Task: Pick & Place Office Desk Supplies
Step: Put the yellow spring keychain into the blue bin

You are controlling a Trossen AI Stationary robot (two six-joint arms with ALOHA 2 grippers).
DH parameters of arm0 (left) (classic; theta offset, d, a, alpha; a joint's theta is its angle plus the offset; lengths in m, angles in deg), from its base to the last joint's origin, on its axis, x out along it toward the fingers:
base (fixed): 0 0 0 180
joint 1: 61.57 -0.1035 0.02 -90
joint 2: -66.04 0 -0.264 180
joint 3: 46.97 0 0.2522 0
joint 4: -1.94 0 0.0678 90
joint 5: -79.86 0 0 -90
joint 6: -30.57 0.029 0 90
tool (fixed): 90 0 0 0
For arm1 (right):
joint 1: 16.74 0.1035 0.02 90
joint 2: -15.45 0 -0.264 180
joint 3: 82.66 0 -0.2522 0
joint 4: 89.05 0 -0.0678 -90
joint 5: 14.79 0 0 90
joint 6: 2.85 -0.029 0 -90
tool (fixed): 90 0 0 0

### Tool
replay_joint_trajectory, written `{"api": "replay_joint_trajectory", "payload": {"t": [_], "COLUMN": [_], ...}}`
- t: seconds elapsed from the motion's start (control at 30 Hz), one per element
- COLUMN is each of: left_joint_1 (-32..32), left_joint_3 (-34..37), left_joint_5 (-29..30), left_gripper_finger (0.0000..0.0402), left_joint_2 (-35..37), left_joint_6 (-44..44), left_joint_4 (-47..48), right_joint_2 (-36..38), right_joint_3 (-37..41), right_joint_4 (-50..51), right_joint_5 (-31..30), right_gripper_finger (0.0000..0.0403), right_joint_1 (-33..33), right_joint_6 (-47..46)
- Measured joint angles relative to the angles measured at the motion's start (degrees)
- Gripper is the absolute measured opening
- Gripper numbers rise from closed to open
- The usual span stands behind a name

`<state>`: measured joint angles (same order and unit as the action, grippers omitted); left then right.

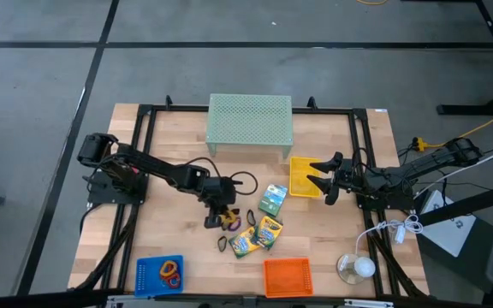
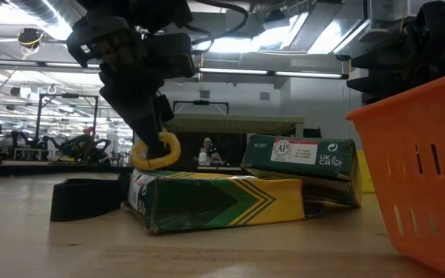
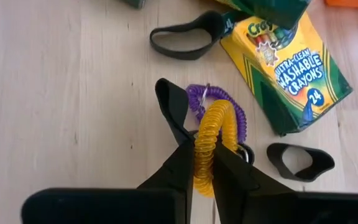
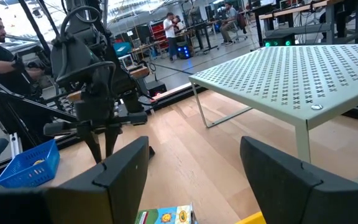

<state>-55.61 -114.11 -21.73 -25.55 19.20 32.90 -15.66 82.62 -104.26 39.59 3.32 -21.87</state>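
Between the left gripper's (image 3: 205, 163) dark fingertips (image 3: 178, 163) sits a yellow coil ring (image 3: 210, 140), pinched across one side of its loop, with the rest of the ring standing up beyond the tips. The low view shows the ring just above the nearest crayon box (image 2: 207, 201), so the grip bears its weight. Just under the yellow ring lies a purple coil ring (image 3: 225, 109), touching or nearly touching it; whether the two are tangled I cannot tell. Black clips (image 3: 188, 36) lie near the rings on the wooden table (image 1: 169, 222), and three crayon boxes (image 1: 264, 227) lie just beyond them.

The ring looks light, springy and soft. It will likely flex and swing rather than slip, so a pinch through the coil wall, as now, seems right. The risk is the purple ring being dragged along.

A blue basket (image 1: 148, 275) with rings in it stands near the table's front edge, beside an orange basket (image 1: 288, 275). The right gripper (image 4: 191, 163) waits with its fingers wide apart and empty, above a yellow basket (image 1: 302, 175) near the pale green mesh riser (image 1: 250, 120).
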Motion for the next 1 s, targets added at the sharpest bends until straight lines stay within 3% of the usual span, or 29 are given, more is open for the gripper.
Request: {"api": "replay_joint_trajectory", "payload": {"t": [0.67,0.83,1.0], "left_joint_1": [-0.02,0.00,0.08], "left_joint_3": [0.01,0.00,0.00], "left_joint_5": [3.69,3.67,3.67], "left_gripper_finger": [0.0097,0.0082,0.0037], "left_joint_2": [0.00,0.00,0.00], "left_joint_6": [0.01,0.48,1.15], "left_joint_4": [2.67,1.92,1.27], "right_joint_2": [0.00,0.00,0.00], "right_joint_3": [0.00,0.00,0.00], "right_joint_4": [0.09,0.07,0.09], "right_joint_5": [0.00,0.00,0.00], "right_gripper_finger": [0.0256,0.0256,0.0256], "right_joint_1": [0.00,0.00,0.00], "right_joint_6": [0.00,0.00,0.00]}}
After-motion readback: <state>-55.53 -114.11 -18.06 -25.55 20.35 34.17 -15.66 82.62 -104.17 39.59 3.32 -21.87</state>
